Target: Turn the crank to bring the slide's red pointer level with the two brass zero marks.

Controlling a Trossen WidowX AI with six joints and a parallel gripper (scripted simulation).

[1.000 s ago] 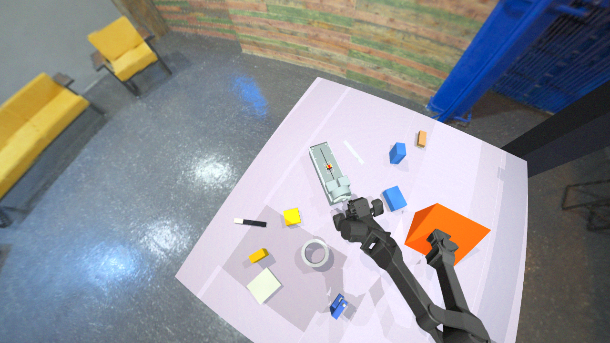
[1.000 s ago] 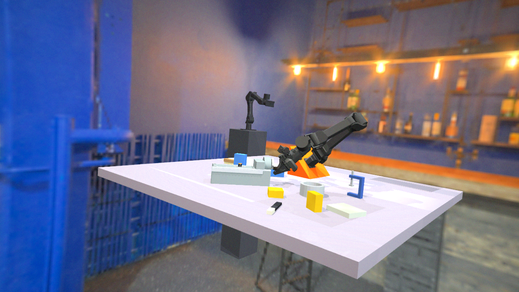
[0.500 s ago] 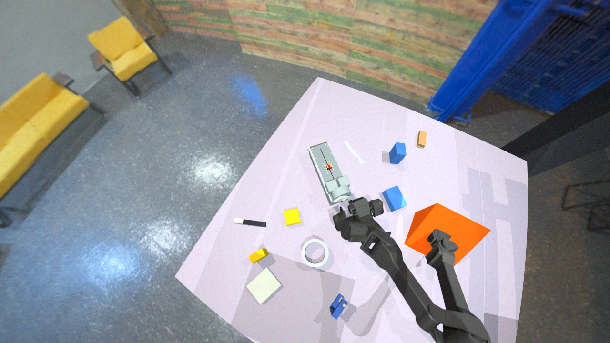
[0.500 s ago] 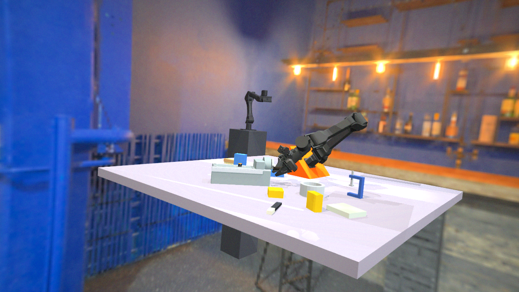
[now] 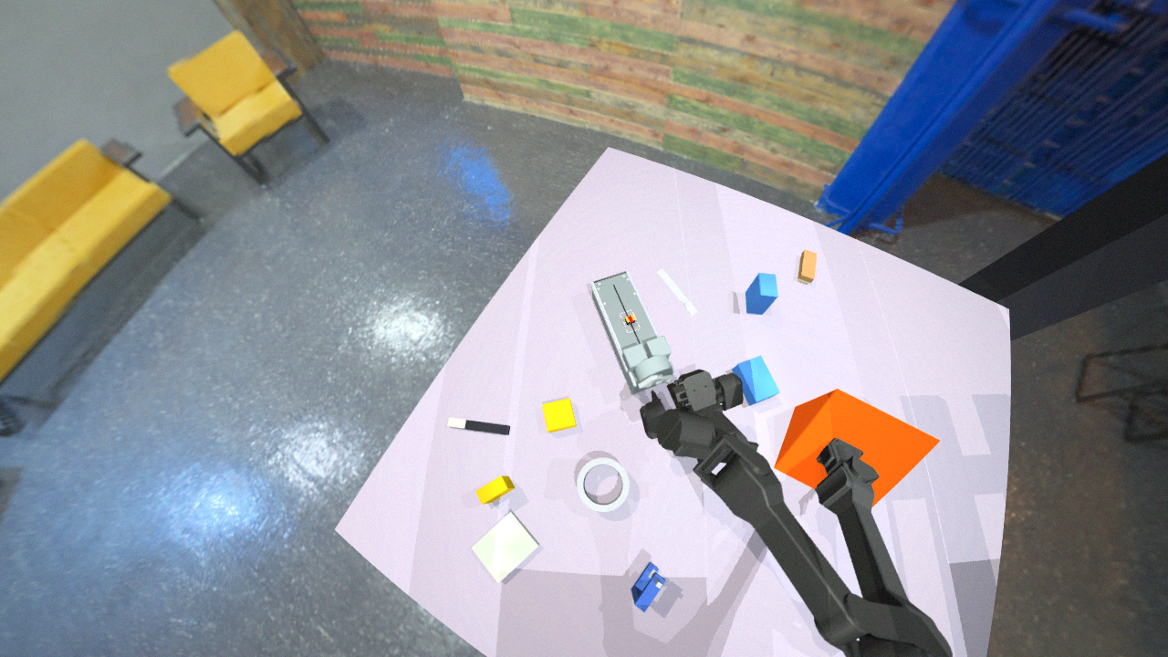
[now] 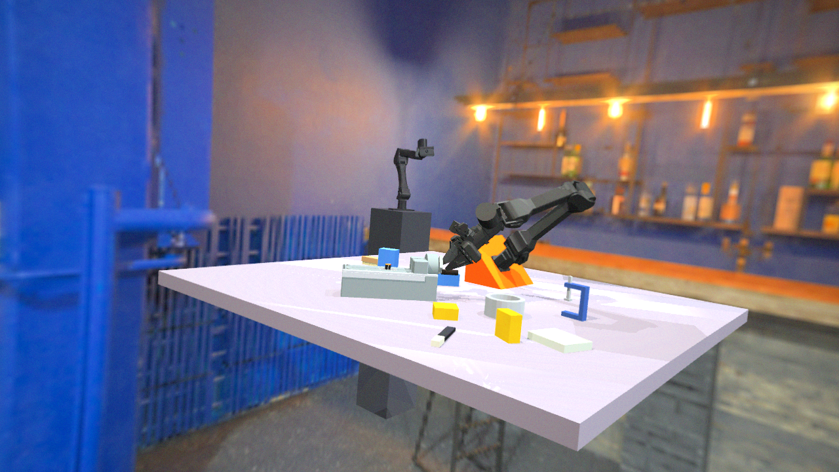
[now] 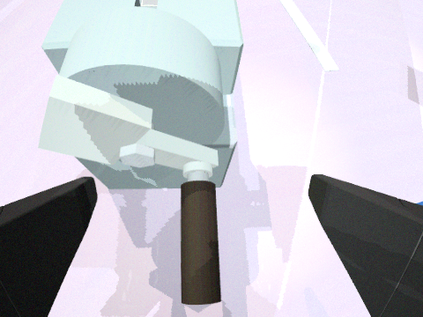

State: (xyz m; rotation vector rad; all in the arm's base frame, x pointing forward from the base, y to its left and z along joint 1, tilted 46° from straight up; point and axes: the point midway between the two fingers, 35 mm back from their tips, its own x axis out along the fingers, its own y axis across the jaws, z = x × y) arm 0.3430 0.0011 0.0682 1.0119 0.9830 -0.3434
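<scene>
The grey machine (image 5: 610, 294) (image 6: 387, 286) (image 7: 145, 40) stands on the table, with its crank end towards me. Its red pointer (image 5: 630, 319) shows in the slot in the top view, within a small marked frame. It appears close to level with the brass marks, but is too small to judge exactly. In the wrist view, the pale crank arm (image 7: 176, 147) slopes down to the right and carries the brown handle (image 7: 199, 246). My gripper (image 7: 204, 186) (image 6: 449, 267) is open, with one finger well to each side of the handle and neither touching it. The pointer is outside the wrist view.
Right of the machine in the top view are a blue block (image 5: 760, 294), another blue block (image 5: 756, 380) and an orange wedge (image 5: 890, 437). A yellow block (image 5: 559, 414), a white ring (image 5: 581, 484) and a blue clamp (image 5: 647, 589) are nearer the front.
</scene>
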